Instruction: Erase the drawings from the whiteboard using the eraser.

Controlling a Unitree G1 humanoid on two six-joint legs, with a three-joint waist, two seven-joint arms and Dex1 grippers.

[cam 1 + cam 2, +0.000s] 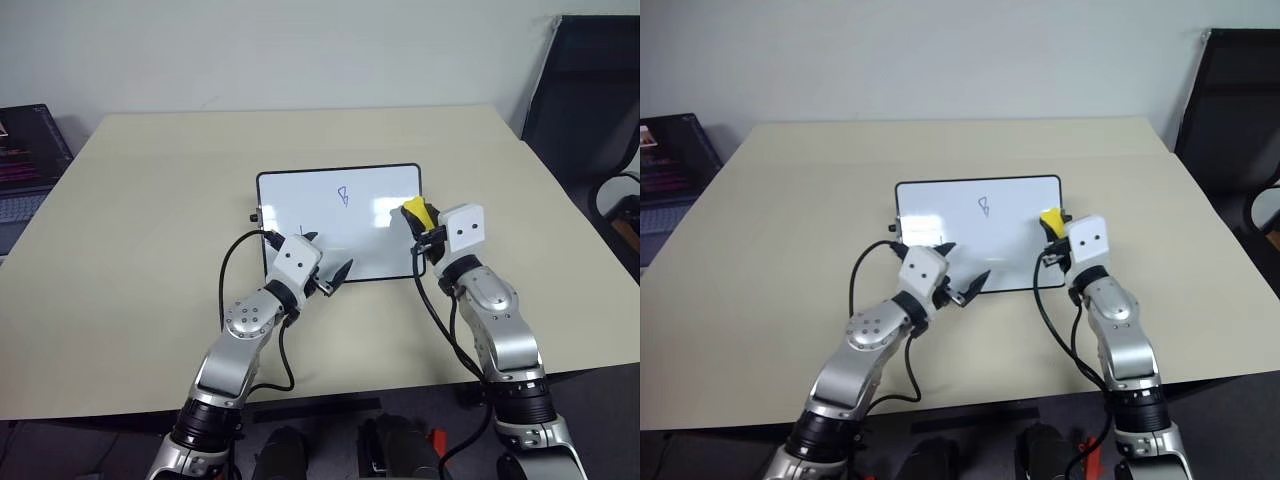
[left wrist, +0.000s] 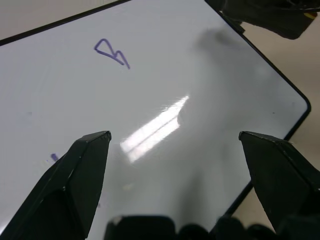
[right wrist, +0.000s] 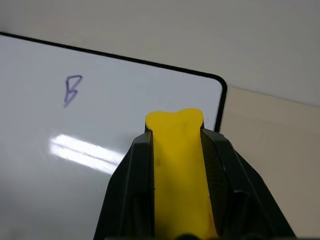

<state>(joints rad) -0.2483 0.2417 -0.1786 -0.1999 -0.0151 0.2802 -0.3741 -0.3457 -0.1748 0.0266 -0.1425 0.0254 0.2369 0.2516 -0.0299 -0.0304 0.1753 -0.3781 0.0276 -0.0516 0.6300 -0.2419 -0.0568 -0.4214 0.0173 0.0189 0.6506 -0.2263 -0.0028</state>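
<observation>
The whiteboard (image 1: 340,222) lies flat on the table (image 1: 130,260), long side toward the robot. One drawing (image 1: 343,195) – a small triangle-like loop – sits near the board's middle, toward its far edge; a faint tick (image 2: 54,157) shows beside the left pincer's finger. The right pincer (image 1: 424,229) is clenched on the eraser (image 1: 415,212), its yellow end poking out past the fingertips, over the board's right end – well apart from the loop, which lies to its left. The left pincer (image 1: 328,257) hangs released, fingers spread wide, over the board's near edge.
</observation>
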